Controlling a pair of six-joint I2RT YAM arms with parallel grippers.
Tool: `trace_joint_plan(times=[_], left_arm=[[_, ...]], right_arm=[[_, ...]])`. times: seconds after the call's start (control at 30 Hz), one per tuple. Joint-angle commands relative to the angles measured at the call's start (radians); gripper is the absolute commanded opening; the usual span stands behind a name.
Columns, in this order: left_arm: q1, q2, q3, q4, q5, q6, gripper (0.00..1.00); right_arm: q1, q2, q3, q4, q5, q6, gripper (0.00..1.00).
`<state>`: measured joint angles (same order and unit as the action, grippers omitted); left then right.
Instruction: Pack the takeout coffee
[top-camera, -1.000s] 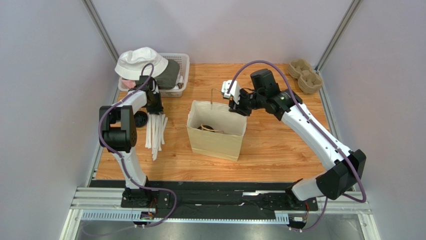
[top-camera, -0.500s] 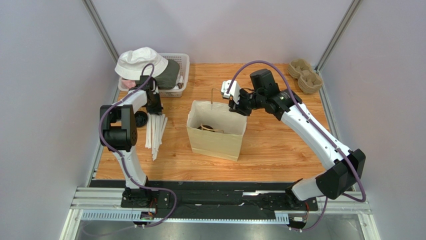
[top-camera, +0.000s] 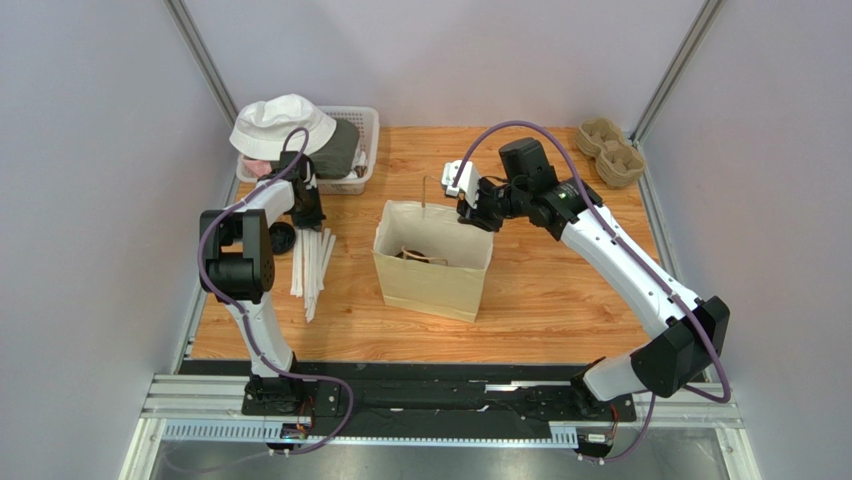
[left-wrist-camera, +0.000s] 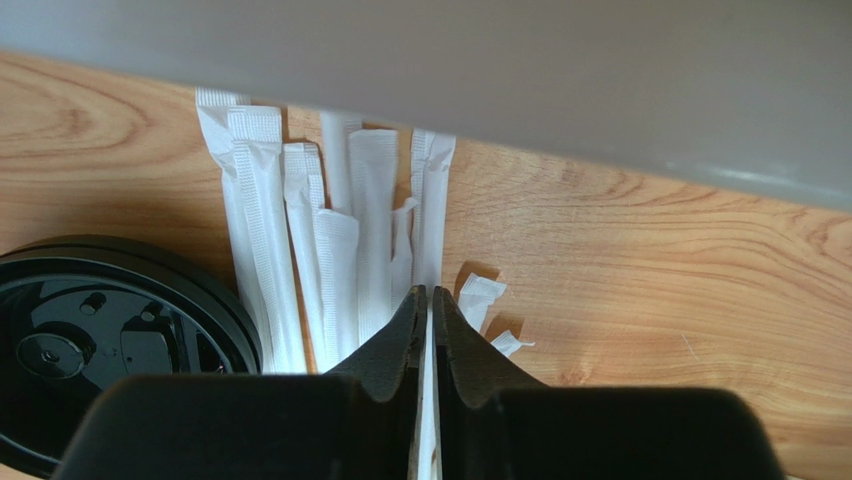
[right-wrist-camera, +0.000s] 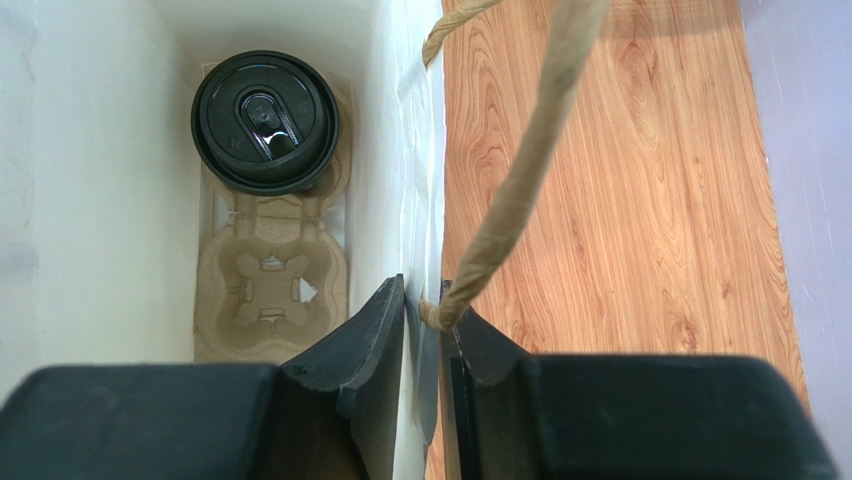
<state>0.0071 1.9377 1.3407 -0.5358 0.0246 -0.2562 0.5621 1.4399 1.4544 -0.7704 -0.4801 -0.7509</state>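
We found the takeout coffee (right-wrist-camera: 265, 122) already inside the brown paper bag (top-camera: 430, 280), its round black lid facing up. It sat in the far cup well of a pulp tray (right-wrist-camera: 270, 290) lying on the bag's floor, and the near well held nothing. The bag stood upright and open-mouthed near the middle of the wooden table (top-camera: 560, 290).

The right gripper (right-wrist-camera: 425, 290) was clamped on the bag's upper edge, one finger inside the white lining and one outside, just beside the foot of the twisted rope handle (right-wrist-camera: 530, 160).

Across the table, the left gripper (left-wrist-camera: 430, 300) was down over a fan of paper-wrapped straws (left-wrist-camera: 330, 230). Its fingers were pinched nearly together on a single wrapped straw (left-wrist-camera: 433, 210) at the right edge of the bunch. A loose black lid (left-wrist-camera: 100, 350) lay flat on the wood, touching the left side of the straws.

Behind that arm, a white basket (top-camera: 365, 130) in the far left corner carried a white bucket hat (top-camera: 280, 122). A stack of spare pulp trays (top-camera: 610, 150) sat in the far right corner, well apart from the bag.
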Motion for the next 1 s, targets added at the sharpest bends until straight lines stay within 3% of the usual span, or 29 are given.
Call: trace_joint_plan(times=[0.0, 0.07, 0.63, 0.87, 0.97], left_arm=[[-0.004, -0.002, 0.018, -0.003, 0.006, 0.005, 0.06], [-0.004, -0.016, 0.02, -0.009, 0.011, 0.002, 0.0], [-0.004, -0.172, 0.011, -0.067, 0.072, -0.041, 0.0], [-0.004, -0.24, 0.003, -0.084, 0.083, -0.028, 0.0], [-0.004, -0.252, -0.006, -0.084, 0.09, -0.008, 0.0]], right_arm=[[0.001, -0.001, 0.04, -0.007, 0.003, 0.007, 0.22], [0.001, -0.001, 0.041, -0.007, 0.001, 0.007, 0.22], [0.002, 0.001, 0.055, -0.007, -0.012, 0.021, 0.24], [0.002, -0.009, 0.075, -0.013, -0.012, 0.036, 0.5], [0.002, -0.015, 0.078, -0.015, -0.014, 0.039, 0.56]])
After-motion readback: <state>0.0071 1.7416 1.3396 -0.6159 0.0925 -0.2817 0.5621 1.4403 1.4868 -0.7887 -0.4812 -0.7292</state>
